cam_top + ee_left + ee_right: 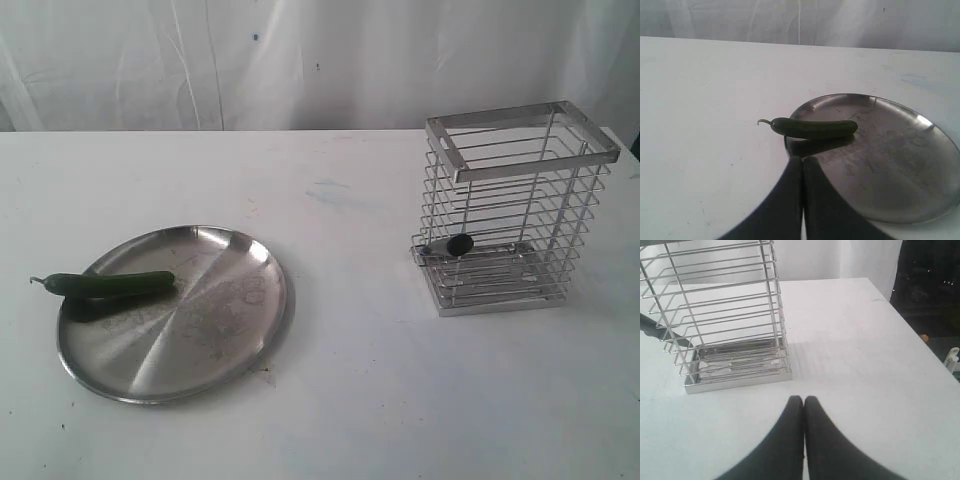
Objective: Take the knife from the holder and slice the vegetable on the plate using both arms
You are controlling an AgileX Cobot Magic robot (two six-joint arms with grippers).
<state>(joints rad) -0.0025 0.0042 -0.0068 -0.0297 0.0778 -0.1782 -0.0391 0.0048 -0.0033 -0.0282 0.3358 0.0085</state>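
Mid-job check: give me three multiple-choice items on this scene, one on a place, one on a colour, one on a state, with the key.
1. Where does the vegetable lie?
A. On the plate, near its rim
B. Under the plate
C. Wholly off the plate

2. What colour is the vegetable?
A. Red
B. Yellow
C. Dark green

3. How is the left gripper?
A. Open wide
B. Shut, holding nothing
C. Shut on the vegetable

Key:
1 A, its body rests at the plate's edge with the stem poking past it.
2 C, it looks dark green in both views that show it.
3 B, the fingers meet with nothing between them.
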